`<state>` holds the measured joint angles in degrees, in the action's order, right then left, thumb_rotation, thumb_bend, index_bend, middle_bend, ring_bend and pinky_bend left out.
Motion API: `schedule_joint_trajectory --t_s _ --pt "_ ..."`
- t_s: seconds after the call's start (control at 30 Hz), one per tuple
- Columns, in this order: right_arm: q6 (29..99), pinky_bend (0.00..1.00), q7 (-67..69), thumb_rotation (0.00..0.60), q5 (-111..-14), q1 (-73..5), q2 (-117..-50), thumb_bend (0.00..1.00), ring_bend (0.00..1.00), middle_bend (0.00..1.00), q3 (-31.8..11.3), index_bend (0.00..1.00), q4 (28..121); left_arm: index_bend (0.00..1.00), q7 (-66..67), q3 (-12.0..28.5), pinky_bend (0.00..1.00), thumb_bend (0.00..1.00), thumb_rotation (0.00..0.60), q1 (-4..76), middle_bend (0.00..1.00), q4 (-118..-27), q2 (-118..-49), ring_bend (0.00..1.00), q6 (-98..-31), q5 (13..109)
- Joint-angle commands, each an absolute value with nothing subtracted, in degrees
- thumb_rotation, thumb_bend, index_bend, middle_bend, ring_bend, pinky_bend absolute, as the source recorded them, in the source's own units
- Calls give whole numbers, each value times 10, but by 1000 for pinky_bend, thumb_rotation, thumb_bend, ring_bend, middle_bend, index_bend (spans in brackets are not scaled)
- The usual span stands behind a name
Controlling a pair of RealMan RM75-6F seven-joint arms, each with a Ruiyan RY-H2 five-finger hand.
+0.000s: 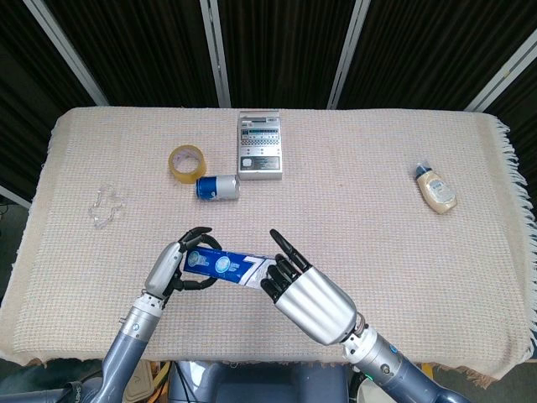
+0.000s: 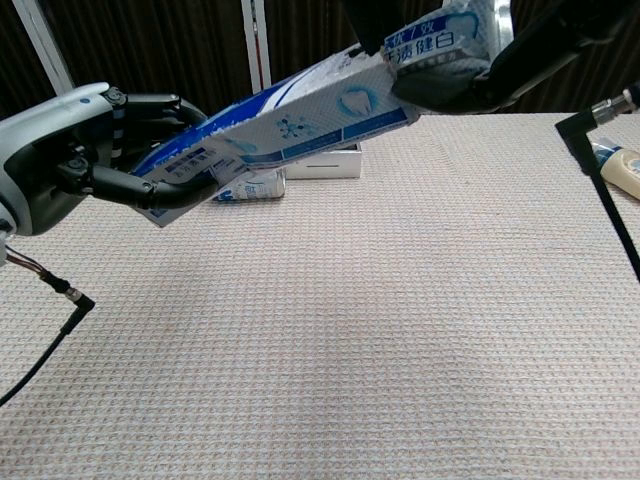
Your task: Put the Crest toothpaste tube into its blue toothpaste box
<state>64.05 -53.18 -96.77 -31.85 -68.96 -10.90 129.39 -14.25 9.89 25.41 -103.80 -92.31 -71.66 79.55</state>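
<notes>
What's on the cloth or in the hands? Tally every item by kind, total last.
Toothpaste box: 1
Tape roll: 1
Blue can: 1
Grey device: 1
Clear plastic piece: 1
Cream bottle: 1
Total: 6

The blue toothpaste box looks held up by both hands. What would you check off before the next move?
1. Left hand grips one end of the blue toothpaste box: ok.
2. Right hand holds the other end: ok.
3. Box lifted off the table, as the chest view shows: ok.
4. Box flap open: cannot tell.
5. Toothpaste tube inside or lined up: cannot tell; no separate tube is visible.
6. Blue can and tape roll lie clear of the box: ok.
</notes>
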Motion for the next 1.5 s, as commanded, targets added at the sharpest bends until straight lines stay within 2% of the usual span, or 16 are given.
schedule_joint_trajectory --t_s 0.03,0.43,0.53,0.6,0.67,0.9,1.17,1.4,1.5 --pt "642 0 -536 600 -965 -317 -689 360 353 481 -108 515 1295 439 -151 97 211 313 600 252 404 -1037 -921 176 -720 802" --pt "651 0 -546 600 -965 -317 -689 360 321 422 -113 505 1296 440 -161 91 210 313 600 249 411 -1036 -916 177 -729 820" --pt "677 0 -540 600 -954 -307 -682 360 299 371 -125 422 1297 441 -167 89 211 312 600 246 412 -1037 -914 176 -732 822" --pt "687 0 -547 600 -946 -301 -675 360 253 285 -129 299 1297 442 -171 89 211 313 600 246 413 -1039 -912 177 -734 825" --pt "703 0 -558 600 -942 -294 -666 360 223 228 -138 236 1291 442 -179 89 211 313 600 244 414 -1043 -908 177 -738 829" --pt "783 0 -527 600 -917 -254 -634 352 153 139 -164 183 1234 445 -200 91 211 313 600 235 416 -1057 -892 177 -757 842" --pt "840 0 -489 600 -887 -228 -656 256 142 124 -171 163 1164 448 -229 86 211 313 600 231 420 -1070 -877 177 -759 851" --pt "838 0 -471 600 -888 -220 -679 240 142 125 -143 162 1117 450 -261 68 211 313 600 235 421 -1094 -851 176 -753 892" --pt "842 0 -463 600 -900 -219 -696 240 142 125 -133 162 1095 459 -352 58 211 313 600 242 432 -1131 -824 177 -743 916"
